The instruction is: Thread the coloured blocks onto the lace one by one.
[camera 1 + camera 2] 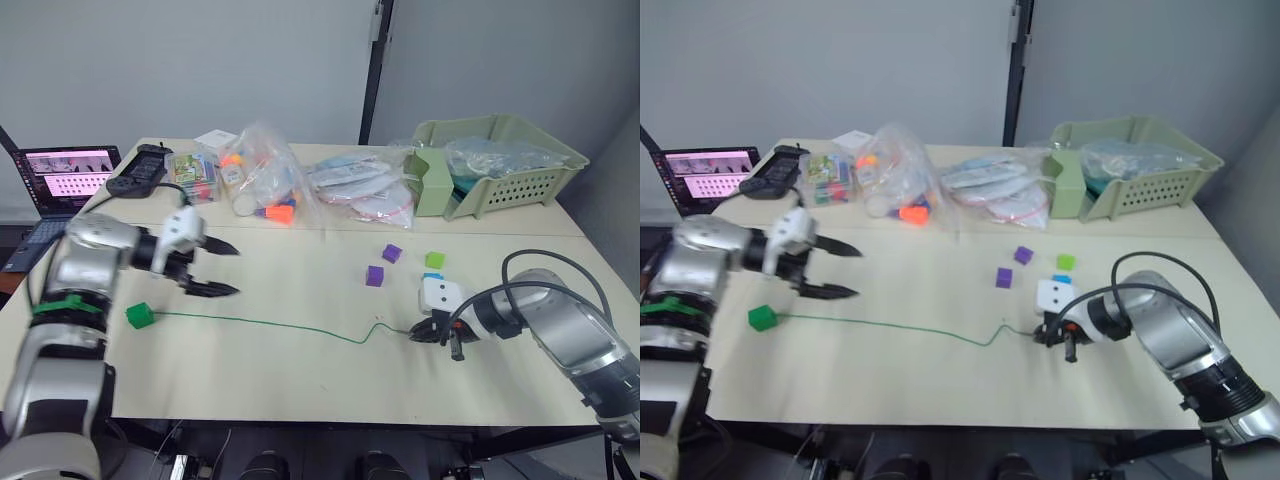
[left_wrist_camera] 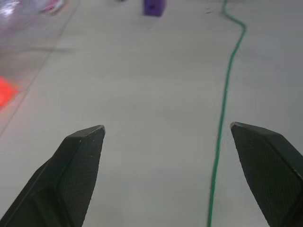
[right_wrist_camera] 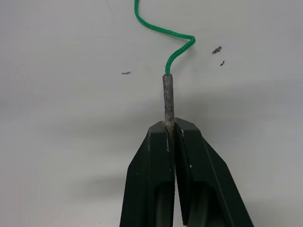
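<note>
We have the lace (image 1: 270, 326) lying across the middle of the table (image 1: 300, 390), a thin green line running from the dark green block (image 1: 139, 316) at the robot's left over to a little kink near our right gripper (image 1: 432, 333); that green block sits right at the lace's left end, though we cannot tell whether the cord passes through it. Our right gripper's fingers are pinched tight on the stiff grey tip (image 3: 168, 97), the cord curling away just beyond it. Two purple blocks (image 1: 374, 276) lie loose on the table further back, with the lime green block (image 1: 435, 260) beside them and a blue block (image 1: 433, 276) just behind the right gripper. Our left gripper (image 1: 226, 270) hovers above the lace near the green block, fingers spread wide apart, holding nothing. At the back sit clear bags (image 1: 262, 180) with orange pieces, a pale green basket (image 1: 510, 190), and a laptop (image 1: 62, 180) at far left.
</note>
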{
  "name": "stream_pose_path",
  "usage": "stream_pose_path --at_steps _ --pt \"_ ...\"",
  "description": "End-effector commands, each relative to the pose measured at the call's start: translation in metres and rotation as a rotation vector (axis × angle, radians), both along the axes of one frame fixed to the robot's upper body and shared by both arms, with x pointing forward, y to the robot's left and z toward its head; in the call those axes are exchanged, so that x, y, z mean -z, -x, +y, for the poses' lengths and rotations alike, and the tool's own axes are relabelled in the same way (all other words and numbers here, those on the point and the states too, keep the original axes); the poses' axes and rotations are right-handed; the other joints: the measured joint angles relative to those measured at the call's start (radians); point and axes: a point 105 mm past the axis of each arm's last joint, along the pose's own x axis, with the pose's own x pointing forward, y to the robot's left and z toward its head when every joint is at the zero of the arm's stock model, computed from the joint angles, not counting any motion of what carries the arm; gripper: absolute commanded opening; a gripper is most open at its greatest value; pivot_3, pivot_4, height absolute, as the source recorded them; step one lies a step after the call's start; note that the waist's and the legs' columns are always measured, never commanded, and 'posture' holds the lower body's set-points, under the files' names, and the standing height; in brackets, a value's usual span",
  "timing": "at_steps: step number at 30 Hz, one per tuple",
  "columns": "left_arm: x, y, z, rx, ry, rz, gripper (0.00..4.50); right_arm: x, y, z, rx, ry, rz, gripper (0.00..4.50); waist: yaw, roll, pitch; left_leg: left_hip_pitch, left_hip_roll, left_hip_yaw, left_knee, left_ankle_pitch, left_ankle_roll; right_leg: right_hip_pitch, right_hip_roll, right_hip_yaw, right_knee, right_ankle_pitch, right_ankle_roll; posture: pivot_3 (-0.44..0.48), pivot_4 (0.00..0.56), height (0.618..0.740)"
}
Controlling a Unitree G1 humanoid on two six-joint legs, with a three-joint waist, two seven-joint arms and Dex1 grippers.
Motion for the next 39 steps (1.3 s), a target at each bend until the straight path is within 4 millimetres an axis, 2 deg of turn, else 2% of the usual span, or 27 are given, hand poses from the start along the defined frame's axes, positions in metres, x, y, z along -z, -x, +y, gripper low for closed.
stream_pose_path --at_steps 1,9,12,17,23,32,36,39 --pt "0.001 0.014 -0.048 0.129 0.051 0.0 4.47 -0.022 0.008 0.019 -0.04 -0.051 -0.03 0.0 -0.004 0.0 0.0 0.0 0.0 -0.001 0.0 0.0 0.0 0.0 0.0 0.0 0.0 0.0 0.0 0.0 0.15 0.734" --pt "0.025 0.047 -0.13 0.3 0.206 0.059 4.47 -0.031 0.021 0.054 -0.059 -0.134 0.007 0.0 0.002 0.0 0.0 0.001 -0.001 -0.01 0.001 0.0 0.0 0.001 0.0 0.0 0.0 0.0 -0.001 0.0 0.15 0.734" --pt "0.033 0.053 -0.144 0.315 0.217 0.071 4.47 -0.033 0.023 0.06 -0.061 -0.143 0.012 0.0 0.004 0.0 0.0 0.0 -0.002 -0.01 0.002 0.0 0.0 0.001 0.0 0.0 0.0 0.001 0.0 0.0 0.15 0.734" --pt "0.039 0.056 -0.155 0.322 0.227 0.077 4.47 -0.036 0.024 0.063 -0.056 -0.146 0.011 0.0 0.002 0.0 0.0 0.0 -0.001 -0.011 0.002 0.0 0.0 0.002 0.001 0.0 0.0 0.001 0.0 0.0 0.15 0.734" --pt "0.04 0.058 -0.158 0.323 0.235 0.073 2.65 -0.036 0.024 0.063 -0.049 -0.146 0.009 0.0 0.002 0.0 0.0 0.0 -0.001 -0.011 0.002 0.0 0.0 0.002 0.001 0.0 -0.001 0.001 0.0 0.0 0.15 0.734" --pt "0.037 0.057 -0.159 0.311 0.255 0.097 2.65 -0.033 0.022 0.061 -0.048 -0.136 0.006 0.0 0.002 0.0 0.0 0.0 -0.001 -0.011 0.002 0.0 0.0 0.002 0.001 0.0 -0.001 0.001 0.0 0.0 0.15 0.734" --pt "0.037 0.058 -0.16 0.32 0.253 0.111 1.55 -0.032 0.022 0.06 -0.046 -0.132 0.005 0.0 0.002 0.0 0.0 0.0 -0.002 -0.011 0.002 0.0 0.0 0.002 0.001 0.0 -0.001 0.001 0.0 0.0 0.15 0.734" --pt "0.037 0.06 -0.16 0.329 0.258 0.122 0.48 -0.03 0.022 0.058 -0.044 -0.129 0.006 0.0 0.002 0.0 0.0 0.0 -0.001 -0.011 0.002 0.0 0.0 0.002 0.001 0.0 -0.001 0.001 0.0 0.0 0.15 0.734"
